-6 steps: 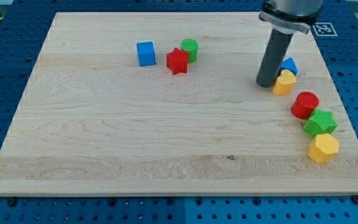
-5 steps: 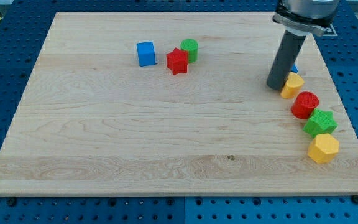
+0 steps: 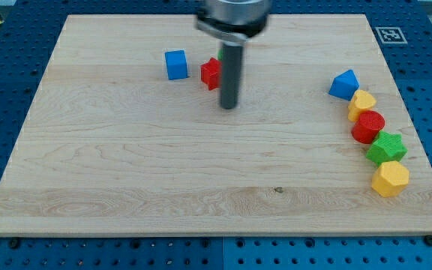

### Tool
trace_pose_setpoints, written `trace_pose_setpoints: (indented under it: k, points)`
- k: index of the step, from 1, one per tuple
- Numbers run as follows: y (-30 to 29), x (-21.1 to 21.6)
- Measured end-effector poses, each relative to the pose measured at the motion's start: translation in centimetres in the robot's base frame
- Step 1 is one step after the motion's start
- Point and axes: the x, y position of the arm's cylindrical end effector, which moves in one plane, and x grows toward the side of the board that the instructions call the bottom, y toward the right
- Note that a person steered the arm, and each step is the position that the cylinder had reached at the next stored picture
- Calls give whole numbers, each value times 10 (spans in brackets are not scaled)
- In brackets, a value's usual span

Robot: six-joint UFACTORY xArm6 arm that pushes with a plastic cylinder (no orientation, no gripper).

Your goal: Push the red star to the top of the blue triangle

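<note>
Since the rod has no pincer, there is nothing to open or close; it only has my tip (image 3: 229,106), which sits on the board (image 3: 126,172) just below and a little to the right of the red star (image 3: 211,73). I cannot tell if the rod touches the star, because the rod stands in front of its right side. A bit of green shows at the rod's upper edge, too hidden to name its shape.

The star is near the view's top, with the blue cube (image 3: 175,64) just to its left. The blue triangle (image 3: 344,84) is well apart, over on the view's right. So I think the job is at its start: my tip is getting next to the star, and the push is not yet made. Next, my tip should get to the star's left side and push it to the right, to end just above the triangle.

Below the triangle runs a curved row: a yellow block (image 3: 363,104), a red round block (image 3: 368,126), a green star (image 3: 386,148) and a yellow six-sided block (image 3: 390,178). The blocks look like smooth plastic. The board is pale wood with long grain lines. The star's points may make it turn when pushed.
</note>
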Motion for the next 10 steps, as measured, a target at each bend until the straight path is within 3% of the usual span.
trace_pose_setpoints:
  k: [1, 2, 7, 10]
  points:
    - [-56, -38]
    - [-48, -49]
    - [53, -70]
    - [146, -80]
